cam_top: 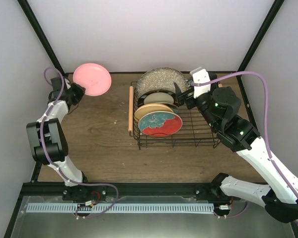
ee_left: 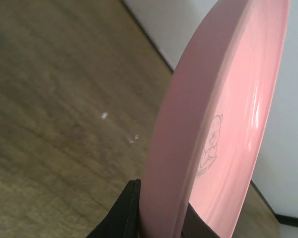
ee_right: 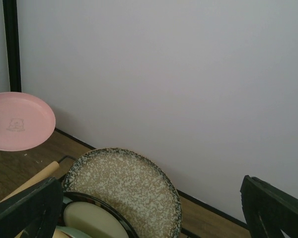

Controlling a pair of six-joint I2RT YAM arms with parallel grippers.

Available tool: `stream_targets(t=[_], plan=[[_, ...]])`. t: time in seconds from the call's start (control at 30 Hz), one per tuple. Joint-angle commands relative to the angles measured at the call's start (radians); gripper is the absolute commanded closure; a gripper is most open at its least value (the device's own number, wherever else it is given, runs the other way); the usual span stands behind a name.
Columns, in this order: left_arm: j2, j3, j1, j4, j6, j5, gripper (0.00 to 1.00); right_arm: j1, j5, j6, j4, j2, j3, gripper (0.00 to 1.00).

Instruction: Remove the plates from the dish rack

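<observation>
The left gripper (ee_left: pixel 159 210) pinches the rim of the glossy round pink plate (ee_left: pixel 213 124), which looks light, stiff and slippery; the right gripper (ee_right: pixel 149 203) gapes wide.

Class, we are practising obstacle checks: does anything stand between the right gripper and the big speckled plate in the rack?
Nothing visible does. The right gripper, open, faces the speckled plate, which stands at the far end of the rack with its top rim bare.
</observation>
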Motion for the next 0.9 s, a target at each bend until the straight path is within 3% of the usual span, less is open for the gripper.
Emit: stream_targets(t=[0.0, 0.4, 0.5, 0.57, 0.77, 0.87], plan=[[0.040, 0.006, 0.005, 0.015, -0.086, -0.053, 0.96, -0.002, 0.029, 0.055, -0.057, 0.003, 0.045, 0.00], [0.174, -0.022, 0.014, -0.088, -0.154, -0.027, 0.96, -0.003, 0.042, 0.116, -0.149, 0.072, 0.078, 0.00], [0.200, -0.020, 0.018, -0.072, -0.167, -0.008, 0.91, -0.002, 0.032, 0.123, -0.146, 0.082, 0.080, 0.00], [0.216, -0.009, 0.020, -0.066, -0.169, 0.002, 0.83, -0.003, 0.023, 0.126, -0.151, 0.087, 0.080, 0.00], [0.247, -0.003, 0.020, -0.064, -0.172, 0.026, 0.44, -0.002, 0.001, 0.111, -0.191, 0.120, 0.100, 0.00], [0.249, -0.018, 0.019, -0.064, -0.174, 0.029, 0.30, -0.003, -0.009, 0.102, -0.213, 0.135, 0.112, 0.00]])
